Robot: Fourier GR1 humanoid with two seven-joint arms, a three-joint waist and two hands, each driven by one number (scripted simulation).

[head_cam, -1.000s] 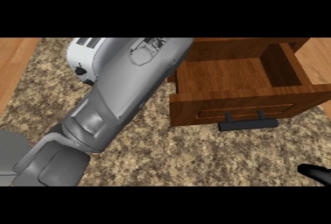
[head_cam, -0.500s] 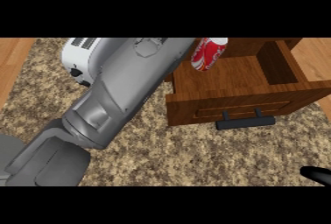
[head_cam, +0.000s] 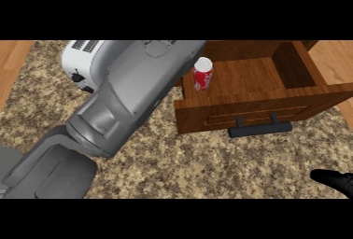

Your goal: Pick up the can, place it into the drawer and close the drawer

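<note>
can (head_cam: pixel 202 73) upright in drawer (head_cam: pixel 248 112), left hand apparently hidden

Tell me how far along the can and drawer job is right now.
Done: the red can stands upright inside the open wooden drawer. In hand: nothing visible; the left forearm crosses the counter, its hand out of sight. Left: closing the drawer, whose dark handle still juts out over the counter.

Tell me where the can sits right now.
In the head view, the can stands upright inside the open drawer, at its left end, just right of the left forearm.
</note>
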